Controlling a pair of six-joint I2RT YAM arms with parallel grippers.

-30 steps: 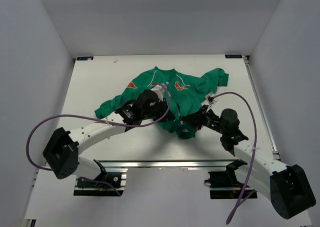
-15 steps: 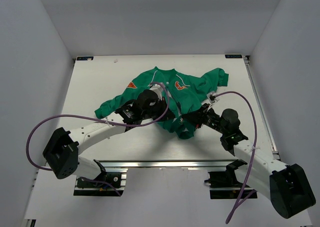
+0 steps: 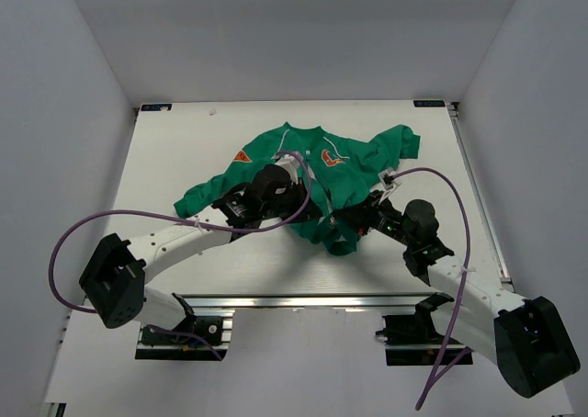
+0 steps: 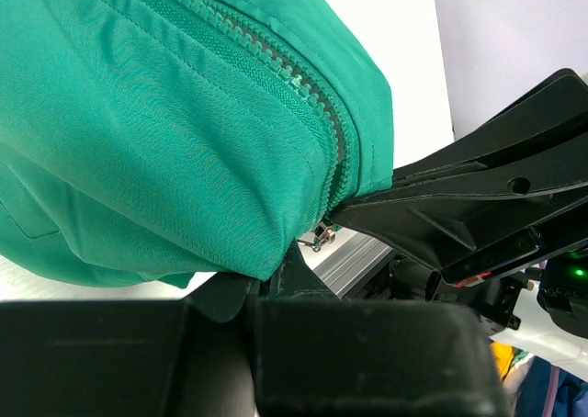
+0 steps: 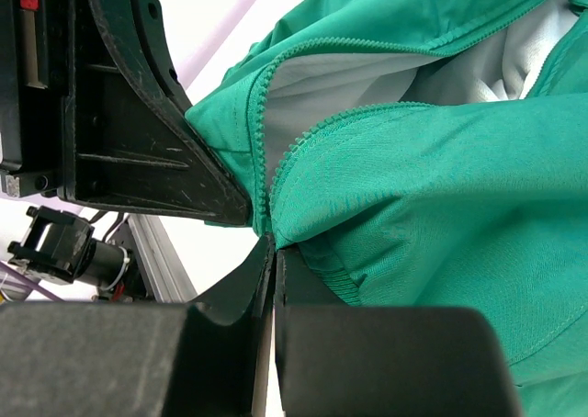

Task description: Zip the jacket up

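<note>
**A:** Start with the left gripper. Its fingers are pressed together with a fold of green hem nipped between the tips. A small metal zip pull hangs just off those tips.

**B:** It's the same on the other side. The right gripper has its fingers closed tight on the hem of the jacket, right where the two rows of zip teeth come together.

**A:** The two are nearly nose to nose, tips just beside each other at the bottom of the zip.

**B:** Above that spot the rows spread apart, with pale lining showing between them.

**A:** From overhead, the jacket lies on the white table, beyond the metal rail. The hem is nearest the rail and the collar farthest from it.

**B:** Both grippers meet beyond the rail's middle. The orange logo sits farther from the rail than they do.

**A:** The orange sleeve patch is out beyond the rail's left part, and the other sleeve is bunched beyond its right part.
</note>
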